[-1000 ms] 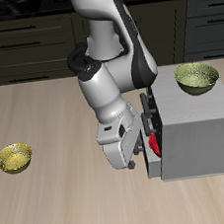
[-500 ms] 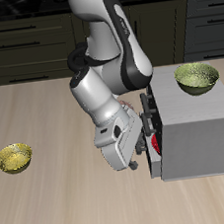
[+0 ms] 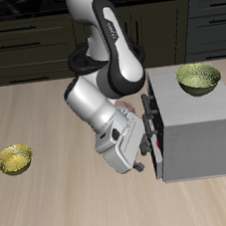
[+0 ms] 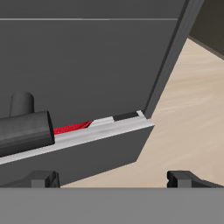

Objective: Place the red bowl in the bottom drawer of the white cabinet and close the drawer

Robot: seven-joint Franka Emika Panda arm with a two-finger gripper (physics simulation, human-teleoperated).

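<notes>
Red bowl [image 4: 74, 128] inside nearly shut bottom drawer [image 4: 96, 147], no legible writing.

We see the bench [image 3: 56, 207] as pale wood with a fine grain and a matt finish. The white cabinet [image 3: 199, 140] looks like smooth painted board — flat grey-white, no shine. Its bottom drawer [image 4: 96, 144] has a plain matt grey front, and the handle [image 4: 24, 129] reads as dark, dull metal or plastic. We make out only a sliver of the red bowl [image 4: 74, 128], bright and finely textured. The arm [image 3: 107, 86] is smooth white plastic with a soft sheen; two yellow-green bowls [image 3: 199, 78] look glazed and speckled
</notes>
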